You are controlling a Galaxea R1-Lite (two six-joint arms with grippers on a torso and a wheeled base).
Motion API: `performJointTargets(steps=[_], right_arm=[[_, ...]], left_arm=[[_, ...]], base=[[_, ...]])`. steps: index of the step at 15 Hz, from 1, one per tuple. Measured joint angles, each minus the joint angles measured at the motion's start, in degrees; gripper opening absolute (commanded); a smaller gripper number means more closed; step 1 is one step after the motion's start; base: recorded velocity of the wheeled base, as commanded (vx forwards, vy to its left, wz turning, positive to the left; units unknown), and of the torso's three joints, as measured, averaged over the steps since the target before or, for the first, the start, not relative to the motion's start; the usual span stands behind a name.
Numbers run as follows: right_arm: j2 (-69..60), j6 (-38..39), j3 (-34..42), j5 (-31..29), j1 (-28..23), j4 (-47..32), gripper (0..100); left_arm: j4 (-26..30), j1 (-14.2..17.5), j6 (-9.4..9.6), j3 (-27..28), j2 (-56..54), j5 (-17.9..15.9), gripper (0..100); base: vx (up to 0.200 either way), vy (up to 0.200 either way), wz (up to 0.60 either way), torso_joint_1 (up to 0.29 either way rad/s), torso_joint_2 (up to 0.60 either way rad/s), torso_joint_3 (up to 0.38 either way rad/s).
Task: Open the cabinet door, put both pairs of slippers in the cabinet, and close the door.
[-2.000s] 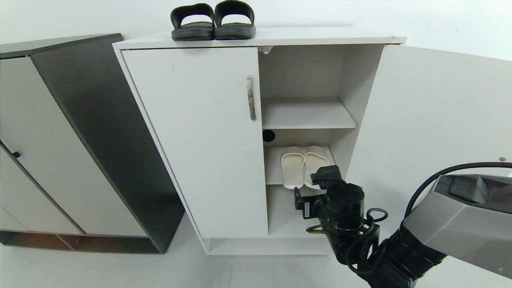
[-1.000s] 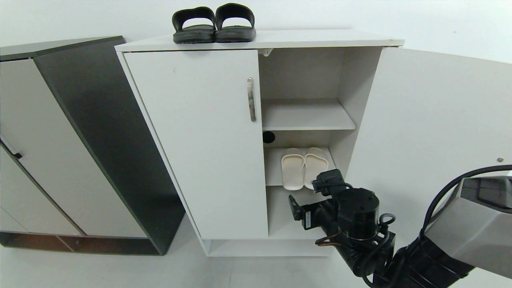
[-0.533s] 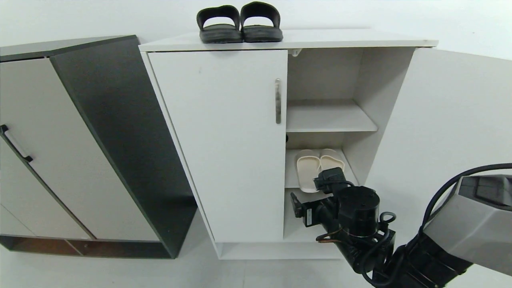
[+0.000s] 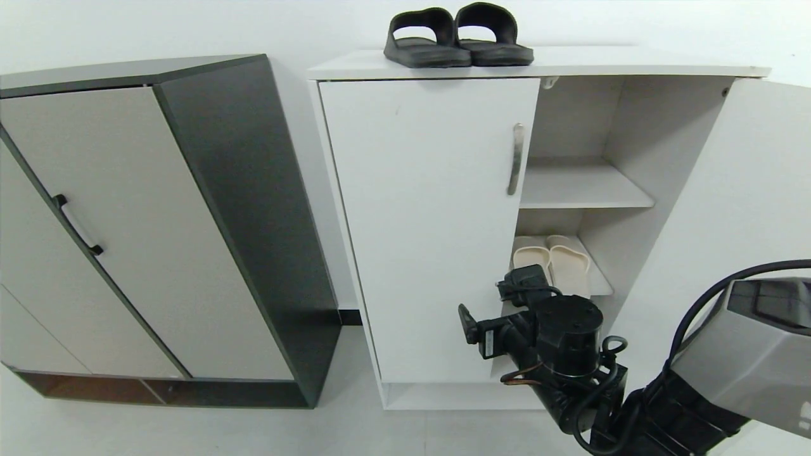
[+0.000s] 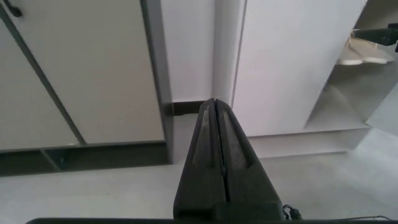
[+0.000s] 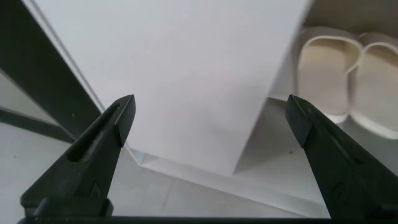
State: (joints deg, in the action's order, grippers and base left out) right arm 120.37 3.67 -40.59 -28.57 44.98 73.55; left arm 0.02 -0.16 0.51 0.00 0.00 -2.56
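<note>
Slippers (image 4: 552,261) inside cabinet (image 4: 431,221), black pair (image 4: 459,39) on top

slipper pair (image 4: 459,39) atop cabinet (image 4: 633,62) | second pair (image 4: 552,263) on inner shelf (image 4: 600,284)

Right arm (image 4: 633,405): angular light-grey shell (image 4: 747,361) with a dark inset panel, then a black cylindrical wrist joint (image 4: 568,329) with a small white label on a side bracket. Thin black cables (image 4: 592,386) loop around the joint. Right gripper (image 6: 209,106): matte black, wedge-tapered jaws; left gripper (image 5: 216,109): black, long flat-faced jaws narrowing toward the tip.
</note>
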Motion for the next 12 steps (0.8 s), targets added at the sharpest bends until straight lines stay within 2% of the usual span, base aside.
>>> performJointTargets(steps=[12], right_arm=[[0.38, -2.61, 2.26, 0.11, -0.72, 2.07, 100]], left_arm=[[-0.02, 0.0, 0.02, 0.0, 0.05, 0.0, 0]], base=[[0.0, 0.0, 0.0, 0.0, 0.0, 0.0]])
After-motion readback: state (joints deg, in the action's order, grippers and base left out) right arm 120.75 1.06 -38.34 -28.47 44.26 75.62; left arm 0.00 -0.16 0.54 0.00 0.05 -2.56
